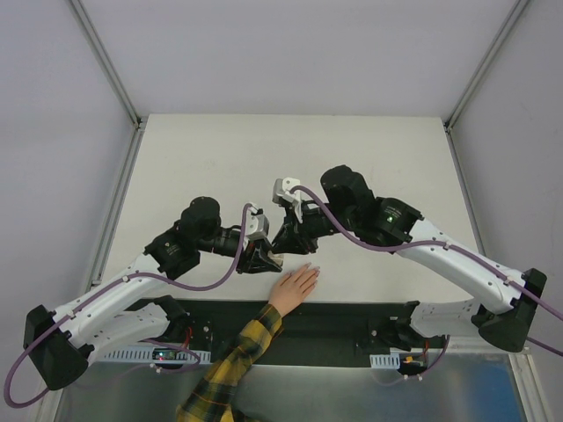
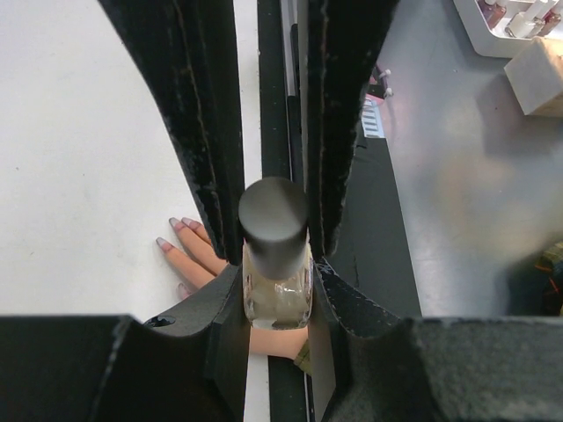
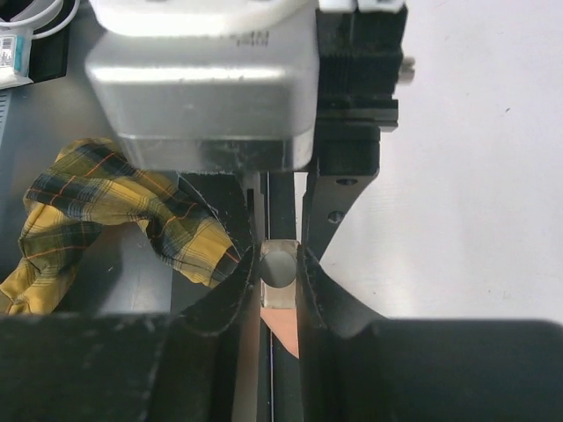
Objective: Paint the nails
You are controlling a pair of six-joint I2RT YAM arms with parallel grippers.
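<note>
A light-skinned hand (image 1: 295, 286) in a yellow-and-black plaid sleeve (image 1: 233, 360) lies flat at the table's near edge. Its pale pinkish nails (image 2: 162, 242) show in the left wrist view, left of the bottle. My left gripper (image 1: 266, 258) is shut on the glass body of a small beige bottle (image 2: 277, 303), held well above the table. My right gripper (image 1: 283, 239) reaches in from the right. Its fingers (image 2: 211, 132) flank the bottle's dark cap (image 2: 274, 224), and the right wrist view shows both pads touching that cap (image 3: 278, 266).
The white table (image 1: 290, 158) stretches beyond the grippers. A black strip (image 2: 369, 229) runs along its near edge. Off the table, a white tray (image 2: 510, 26) of small bottles and a pale box (image 2: 537, 75) sit on the metal surface.
</note>
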